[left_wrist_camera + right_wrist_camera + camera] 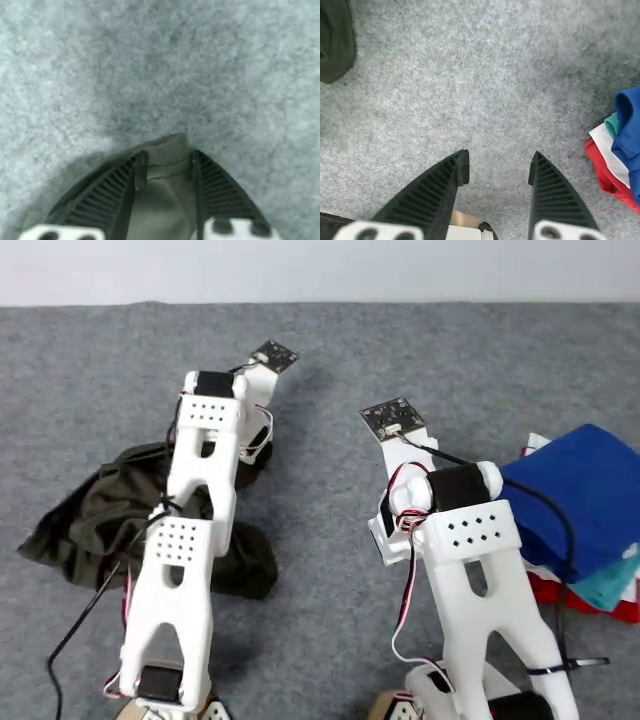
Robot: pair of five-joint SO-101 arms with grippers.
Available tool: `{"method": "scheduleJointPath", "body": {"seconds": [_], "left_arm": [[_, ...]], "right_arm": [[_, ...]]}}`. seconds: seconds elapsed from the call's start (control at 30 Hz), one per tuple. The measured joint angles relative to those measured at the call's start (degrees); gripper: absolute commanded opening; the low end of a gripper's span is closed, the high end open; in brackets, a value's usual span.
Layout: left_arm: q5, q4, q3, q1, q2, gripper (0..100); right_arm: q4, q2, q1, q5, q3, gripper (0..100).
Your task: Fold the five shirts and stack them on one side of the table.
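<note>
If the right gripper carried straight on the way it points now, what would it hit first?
Probably bare grey table cover; the open right gripper aims between the dark shirt and the stacked shirts.

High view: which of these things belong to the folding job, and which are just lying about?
Belong to the job:
dark green shirt, crumpled, pinched in the left jaws
stacked blue shirt, teal shirt, white shirt, red shirt

Just there:
grey table covering
arm cables

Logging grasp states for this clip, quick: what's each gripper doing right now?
Left gripper: shut on the dark green shirt.
Right gripper: open, holding nothing.
</note>
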Motion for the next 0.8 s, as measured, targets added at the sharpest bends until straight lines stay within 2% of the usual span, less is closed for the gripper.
{"method": "scheduleJointPath", "body": {"seconds": [0.23,0.47,0.63,0.8], "left_arm": [[0.35,0.62,-11.16,-0.97,-2.64,0],[5.54,0.88,-10.81,-5.98,-25.14,0],[5.45,0.97,-0.53,-14.24,-42.37,0],[0.70,0.97,17.58,-26.73,-56.53,0]], "right_arm": [[0.00,0.00,0.00,0.00,0.00,20.1],[0.00,0.00,0.00,0.00,0.00,18.4],[0.00,0.00,-1.05,0.00,0.00,7.7],[0.00,0.09,-5.71,0.70,0.00,6.1]]}}
